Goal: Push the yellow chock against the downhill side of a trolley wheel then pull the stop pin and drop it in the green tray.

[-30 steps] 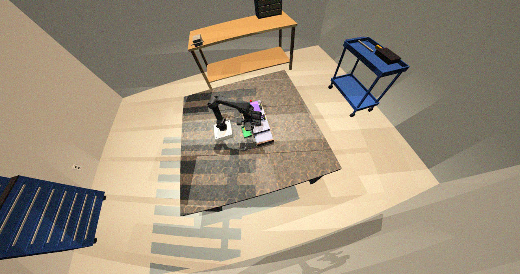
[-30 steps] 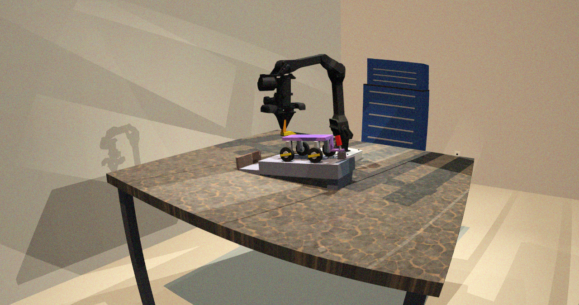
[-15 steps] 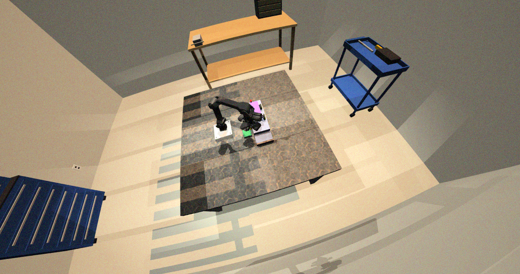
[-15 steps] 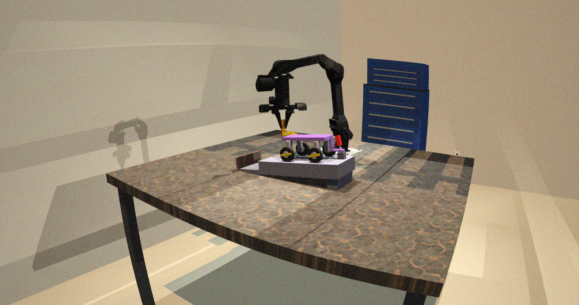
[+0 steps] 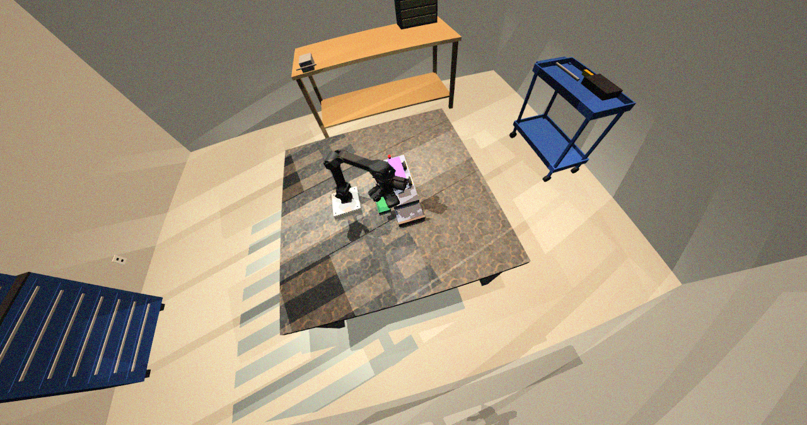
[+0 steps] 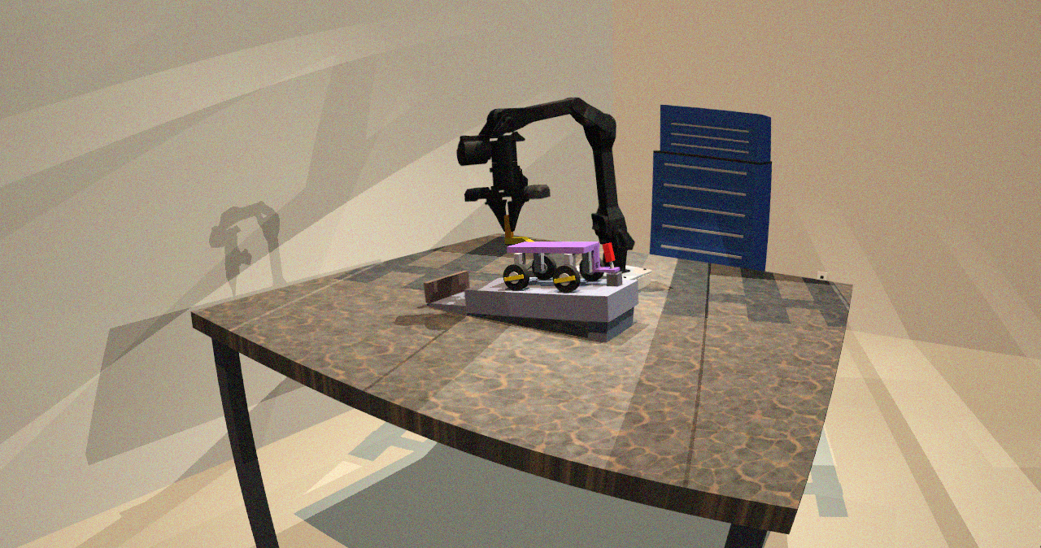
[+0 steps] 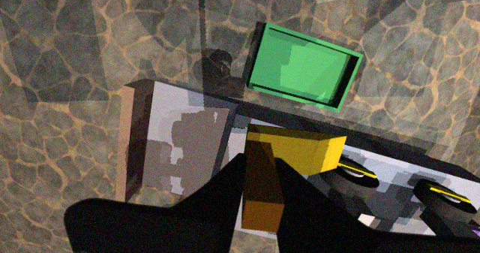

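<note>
My gripper point(image 6: 508, 228) point(image 7: 258, 163) is shut on the orange handle of the yellow chock point(image 6: 520, 240) point(image 7: 296, 149). In the exterior view the chock hangs about level with the trolley deck. In the wrist view it overlaps the ramp point(image 6: 538, 303) point(image 7: 161, 110), just downhill of a near-side wheel point(image 7: 356, 172); its black base is not distinguishable. The purple-decked trolley point(image 5: 396, 166) point(image 6: 553, 246) stands on the ramp. The red-headed stop pin point(image 5: 389, 156) point(image 6: 608, 251) is upright at its uphill end. The green tray point(image 5: 383, 204) point(image 7: 315, 69) looks empty, beside the ramp.
A brown end board point(image 6: 446, 287) point(image 7: 127, 144) stands across the ramp's foot. The arm's white base plate point(image 5: 345, 207) is on the tray's side of the ramp. A wooden bench point(image 5: 377, 43), a blue cart point(image 5: 544, 134) and a blue cabinet point(image 6: 709, 206) stand off the table.
</note>
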Robot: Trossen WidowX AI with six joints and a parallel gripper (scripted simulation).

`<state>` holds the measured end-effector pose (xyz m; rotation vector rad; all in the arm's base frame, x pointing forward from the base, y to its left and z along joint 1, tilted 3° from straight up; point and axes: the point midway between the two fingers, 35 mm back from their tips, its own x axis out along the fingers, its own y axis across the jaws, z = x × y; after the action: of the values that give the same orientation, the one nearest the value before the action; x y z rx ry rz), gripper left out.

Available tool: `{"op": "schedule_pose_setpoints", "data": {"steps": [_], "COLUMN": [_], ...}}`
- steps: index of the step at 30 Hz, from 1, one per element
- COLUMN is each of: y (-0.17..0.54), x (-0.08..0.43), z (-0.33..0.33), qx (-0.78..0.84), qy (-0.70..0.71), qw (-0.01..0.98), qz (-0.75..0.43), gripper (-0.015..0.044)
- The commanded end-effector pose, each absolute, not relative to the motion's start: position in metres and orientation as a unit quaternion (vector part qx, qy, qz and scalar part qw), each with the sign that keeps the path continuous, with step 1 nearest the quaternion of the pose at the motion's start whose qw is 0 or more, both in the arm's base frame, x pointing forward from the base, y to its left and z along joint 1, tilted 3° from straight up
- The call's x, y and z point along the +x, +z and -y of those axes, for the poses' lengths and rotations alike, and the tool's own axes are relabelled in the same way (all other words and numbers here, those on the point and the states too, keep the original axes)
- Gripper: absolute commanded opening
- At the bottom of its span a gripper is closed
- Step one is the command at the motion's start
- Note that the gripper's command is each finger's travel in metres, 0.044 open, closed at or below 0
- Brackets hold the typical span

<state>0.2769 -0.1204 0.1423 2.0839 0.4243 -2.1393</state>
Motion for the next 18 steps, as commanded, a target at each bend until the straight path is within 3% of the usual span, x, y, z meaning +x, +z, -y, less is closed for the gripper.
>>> {"op": "schedule_pose_setpoints", "data": {"steps": [1,18], "y": [0.142,0.137], "x": [0.277,0.301], "z": [0.12,0.119], "qx": [0.692,0.693], "qy": [-0.715,-0.715], "qw": [0.006,0.004], "qz": [-0.094,-0.092], "gripper": [0.0,0.0]}}
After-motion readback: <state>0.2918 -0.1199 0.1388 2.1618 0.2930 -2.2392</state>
